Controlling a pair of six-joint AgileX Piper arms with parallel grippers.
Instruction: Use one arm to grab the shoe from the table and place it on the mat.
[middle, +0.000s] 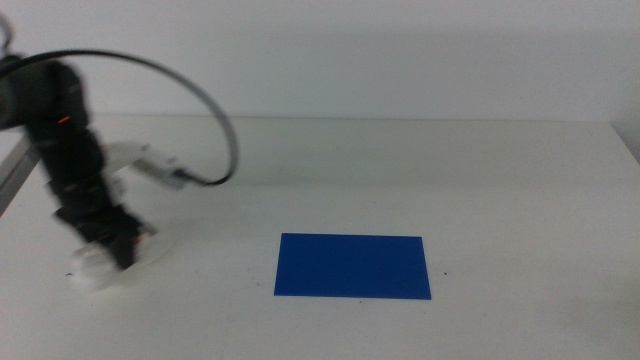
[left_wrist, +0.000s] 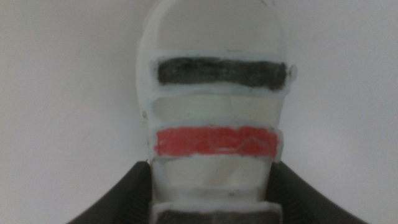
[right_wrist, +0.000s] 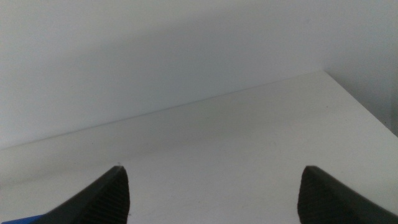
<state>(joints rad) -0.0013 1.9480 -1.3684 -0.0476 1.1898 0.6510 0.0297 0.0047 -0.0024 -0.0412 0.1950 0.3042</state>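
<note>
The white shoe (middle: 95, 268) with black and red straps is just over the table (middle: 470, 170) at the near left. The left arm's gripper (middle: 113, 245) holds it from above. In the left wrist view the shoe (left_wrist: 214, 118) fills the gap of the left gripper (left_wrist: 211, 167), and both dark jaws press against its sides just behind the red strap. The blue mat (middle: 352, 265) lies flat at the table's near centre, well to the right of the shoe, with nothing on it. The right gripper (right_wrist: 212, 169) is open over bare table and does not show in the middle view.
A black cable (middle: 215, 115) loops up from the left arm and ends in a white connector piece (middle: 150, 165) behind the shoe. The table's left edge (middle: 12, 175) runs close beside the arm. A corner of the mat (right_wrist: 18, 219) shows beside the right gripper's jaw.
</note>
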